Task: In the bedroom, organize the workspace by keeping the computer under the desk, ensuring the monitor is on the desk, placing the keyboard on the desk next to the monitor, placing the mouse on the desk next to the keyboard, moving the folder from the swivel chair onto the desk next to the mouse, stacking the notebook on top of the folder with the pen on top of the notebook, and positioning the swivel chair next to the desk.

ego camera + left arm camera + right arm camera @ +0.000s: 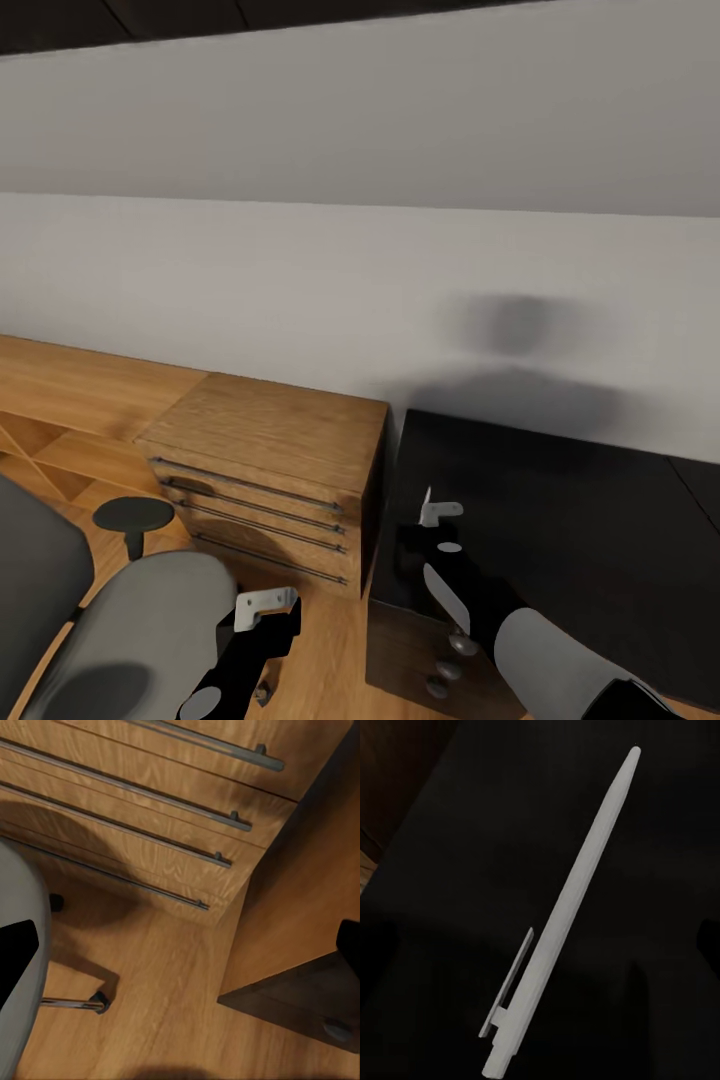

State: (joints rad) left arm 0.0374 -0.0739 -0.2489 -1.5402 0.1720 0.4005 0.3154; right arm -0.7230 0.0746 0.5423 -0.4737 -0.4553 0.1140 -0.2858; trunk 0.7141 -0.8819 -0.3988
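Note:
A slim white pen [562,922] with a clip lies flat on the top of a black cabinet [560,520], straight in front of my right wrist camera. My right gripper [437,512] hovers over the cabinet's near left corner, open, with its jaws either side of the pen and not touching it. The grey swivel chair [130,640] stands at the lower left with its round black armrest [133,515] raised. My left gripper [268,604] hangs open and empty beside the chair seat [22,907], above the wooden floor. Folder, notebook, keyboard, mouse and monitor are out of view.
A wooden chest of drawers [270,480] with long metal handles stands against the white wall, a narrow gap away from the black cabinet. A low wooden top [70,390] with shelves runs off to the left. A chair leg with a caster [97,1002] rests on the floor.

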